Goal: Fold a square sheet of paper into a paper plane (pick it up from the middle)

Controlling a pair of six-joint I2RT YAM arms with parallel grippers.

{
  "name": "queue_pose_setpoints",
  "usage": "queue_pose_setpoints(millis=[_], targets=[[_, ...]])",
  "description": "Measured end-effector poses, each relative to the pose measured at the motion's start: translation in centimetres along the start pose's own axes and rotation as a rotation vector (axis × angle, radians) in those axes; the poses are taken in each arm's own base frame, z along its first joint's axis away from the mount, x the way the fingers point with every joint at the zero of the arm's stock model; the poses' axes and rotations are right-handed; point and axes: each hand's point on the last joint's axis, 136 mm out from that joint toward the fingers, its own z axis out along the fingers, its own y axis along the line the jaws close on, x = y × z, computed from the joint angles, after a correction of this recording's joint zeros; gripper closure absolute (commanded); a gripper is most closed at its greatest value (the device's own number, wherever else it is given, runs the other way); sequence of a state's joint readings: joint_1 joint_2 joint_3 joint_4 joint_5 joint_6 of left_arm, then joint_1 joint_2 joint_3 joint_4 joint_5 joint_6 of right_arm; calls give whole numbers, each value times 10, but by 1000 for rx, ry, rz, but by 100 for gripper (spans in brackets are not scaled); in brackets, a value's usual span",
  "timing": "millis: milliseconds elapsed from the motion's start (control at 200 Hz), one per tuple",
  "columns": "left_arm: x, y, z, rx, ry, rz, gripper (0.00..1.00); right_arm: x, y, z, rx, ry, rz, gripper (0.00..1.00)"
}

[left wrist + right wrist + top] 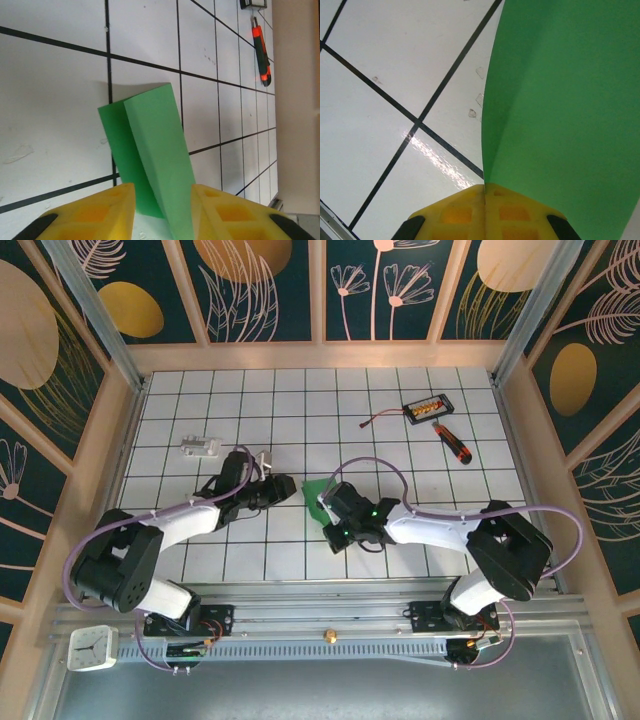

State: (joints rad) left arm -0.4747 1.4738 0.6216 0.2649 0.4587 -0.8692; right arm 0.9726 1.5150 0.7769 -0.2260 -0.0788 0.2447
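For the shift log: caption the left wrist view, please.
Creased green paper lies in front of the left arm's spread yellow jaws on the white tiled table, with an orange-and-black utility knife beyond.

White black-gridded tabletop (200, 400), wooden-framed dark teal walls (280, 310) with gold floral patterns.

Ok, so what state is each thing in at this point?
paper: creased, one flap raised, not yet a plane.
left hand: open, near the paper.
right hand: shut on the paper.
utility knife: lying flat on the table, apart from both hands.
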Motion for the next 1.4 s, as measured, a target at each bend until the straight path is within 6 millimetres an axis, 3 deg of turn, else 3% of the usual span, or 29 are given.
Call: queue_pose_setpoints(millis=[375,696,1046,1401], targets=[[2,-31,55,54,132,59,73,-5,5,8,-27,-14,-2,94],[-1,-14,93,-45,238,136,73,-5,5,10,-32,-16,0,88],[12,6,111,-116,343,215,76,-10,0,13,-48,-21,20,84],[12,4,115,-102,363,261,80,-19,-2,11,-100,-42,43,81]])
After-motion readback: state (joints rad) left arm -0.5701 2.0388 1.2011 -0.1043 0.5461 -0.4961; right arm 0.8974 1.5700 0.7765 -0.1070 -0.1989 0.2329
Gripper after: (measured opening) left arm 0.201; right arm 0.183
